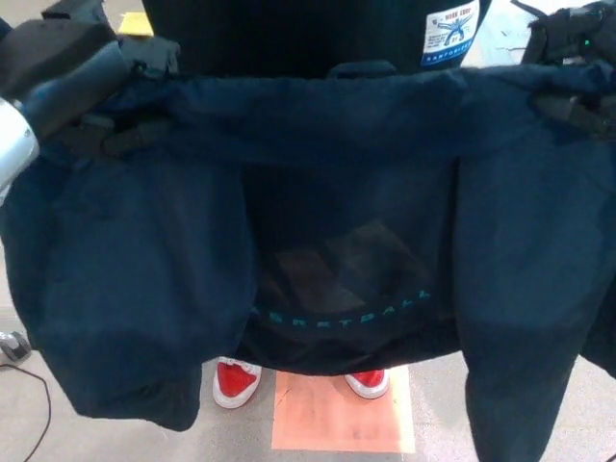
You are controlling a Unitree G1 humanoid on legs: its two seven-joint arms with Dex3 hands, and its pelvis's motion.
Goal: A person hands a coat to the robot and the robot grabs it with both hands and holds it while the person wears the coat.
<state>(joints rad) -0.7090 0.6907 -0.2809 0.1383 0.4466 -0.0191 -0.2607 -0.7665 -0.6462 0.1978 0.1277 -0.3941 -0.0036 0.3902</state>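
A dark navy coat (327,202) hangs spread wide across the head view, collar edge stretched between my two hands. My left hand (96,91) at the upper left is shut on the coat's left shoulder. My right hand (568,72) at the upper right is shut on the right shoulder, mostly hidden by cloth. A person (308,34) in dark clothes with a white-and-blue patch stands just behind the collar, facing me. Their red shoes (237,380) show below the hem. Both sleeves hang down at the sides.
An orange-brown floor mat (337,419) lies under the person's feet on the grey floor. A black cable (24,371) trails at the lower left. Loose items lie on the floor at the top right.
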